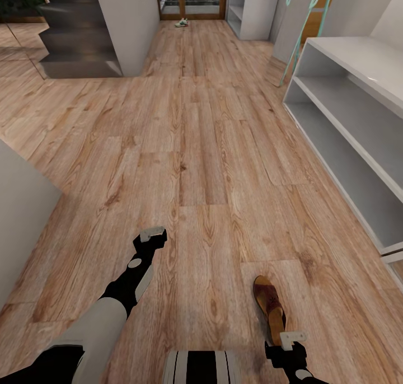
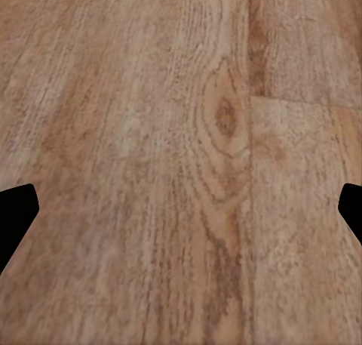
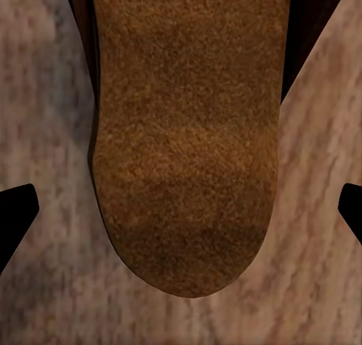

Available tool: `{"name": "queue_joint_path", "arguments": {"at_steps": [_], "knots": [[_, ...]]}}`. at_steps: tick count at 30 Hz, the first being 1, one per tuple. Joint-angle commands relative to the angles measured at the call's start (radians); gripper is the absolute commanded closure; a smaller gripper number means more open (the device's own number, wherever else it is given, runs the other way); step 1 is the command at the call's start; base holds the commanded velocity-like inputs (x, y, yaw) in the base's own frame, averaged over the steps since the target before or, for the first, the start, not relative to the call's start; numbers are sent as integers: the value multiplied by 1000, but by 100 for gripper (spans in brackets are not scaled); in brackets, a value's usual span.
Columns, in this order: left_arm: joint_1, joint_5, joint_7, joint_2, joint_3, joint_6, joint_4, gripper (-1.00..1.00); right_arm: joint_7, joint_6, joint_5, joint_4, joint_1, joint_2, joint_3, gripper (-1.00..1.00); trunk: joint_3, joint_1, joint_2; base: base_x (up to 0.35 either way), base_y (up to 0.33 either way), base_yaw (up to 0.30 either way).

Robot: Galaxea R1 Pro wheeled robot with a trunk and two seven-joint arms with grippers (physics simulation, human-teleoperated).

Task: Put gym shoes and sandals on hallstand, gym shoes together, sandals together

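While a sandal (image 1: pixel 270 307) lies on the floor (image 1: pixel 201 149) directly under my right gripper (image 1: pixel 292 339), its jaws stand wide and empty. I judge I'm lining up the grasp: next, lower and close. My left gripper (image 1: pixel 152 235) hangs open over bare planks.

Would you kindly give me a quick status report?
Both grippers open: right gripper over sandal, left gripper over bare floor. Gym shoe far down corridor. Hallstand at right.
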Motion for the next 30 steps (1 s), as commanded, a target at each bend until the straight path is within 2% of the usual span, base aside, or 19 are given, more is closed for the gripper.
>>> {"name": "queue_joint_path", "arguments": {"at_steps": [1, 9, 16, 30], "knots": [[0, 6, -1, -1, 2, -4, 1, -100, -7, -5, 9, 4, -2, 0, 1, -100, -1, 0, 0, 0, 0, 0], [0, 6, -1, -1, 2, -4, 1, -100, -7, -5, 9, 4, -2, 0, 1, -100, -1, 0, 0, 0, 0, 0], [0, 6, -2, -1, 1, -4, 1, -100, -7, -5, 9, 4, -2, 0, 1, -100, -28, 3, -2, 0, 0, 0], [0, 6, -1, -1, 2, -4, 0, -100, -7, -5, 9, 4, -2, 0, 1, -100, -28, 3, -2, 9, 0, 0]]}}
